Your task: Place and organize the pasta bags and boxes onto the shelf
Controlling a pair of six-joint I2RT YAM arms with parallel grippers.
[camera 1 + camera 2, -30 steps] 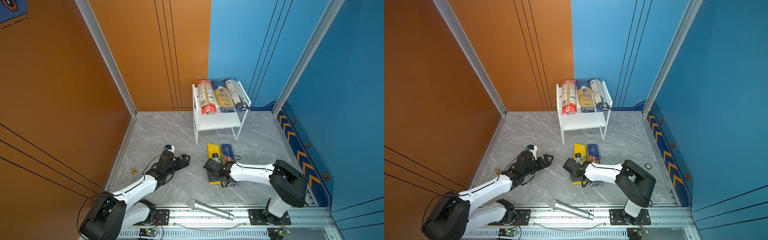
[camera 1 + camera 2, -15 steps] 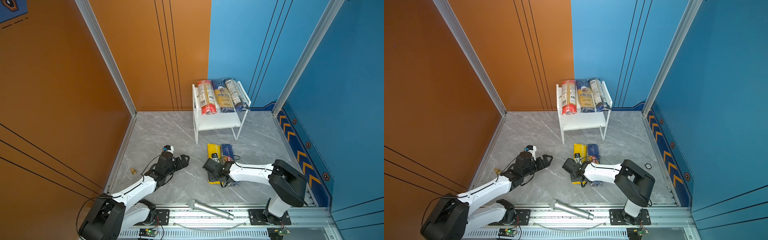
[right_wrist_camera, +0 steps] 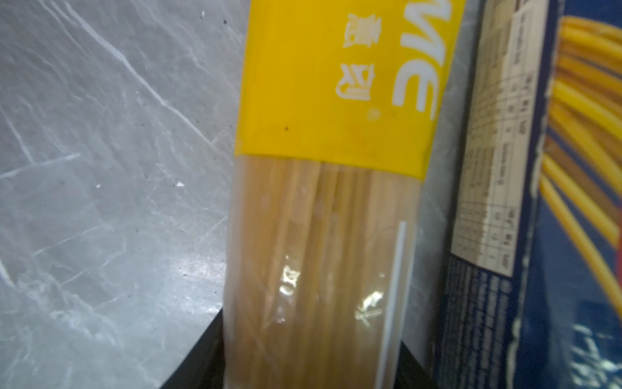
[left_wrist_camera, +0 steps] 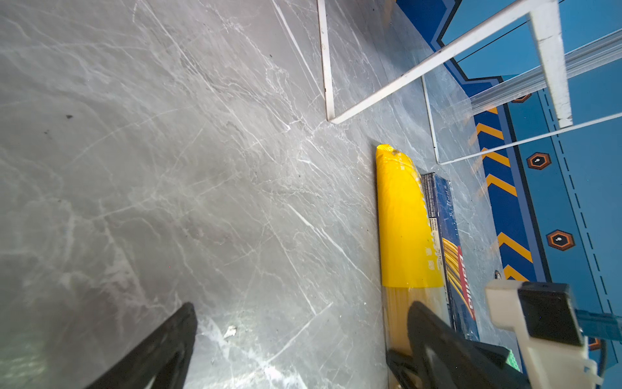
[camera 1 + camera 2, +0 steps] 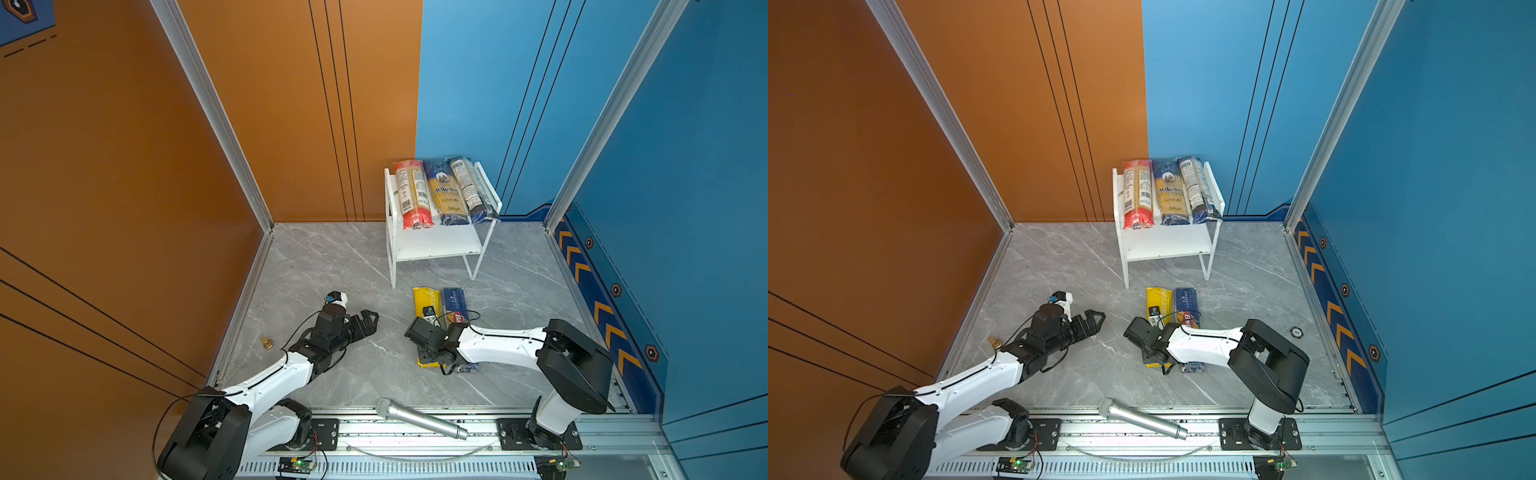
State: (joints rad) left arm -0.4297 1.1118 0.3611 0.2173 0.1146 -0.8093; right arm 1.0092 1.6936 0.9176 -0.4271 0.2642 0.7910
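Black jaws on the left gripper (image 5: 370,324) gape wide, empty. Rightward, the right gripper (image 3: 313,363) straddles the floor-bound yellow bag (image 5: 426,299), beside the Barilla box (image 5: 454,301); we cannot tell if it pinches. We should squeeze gently and lift level toward the shelf (image 5: 440,245).

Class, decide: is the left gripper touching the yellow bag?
Apart. Both top views show bare grey floor between the open left gripper and the yellow bag.
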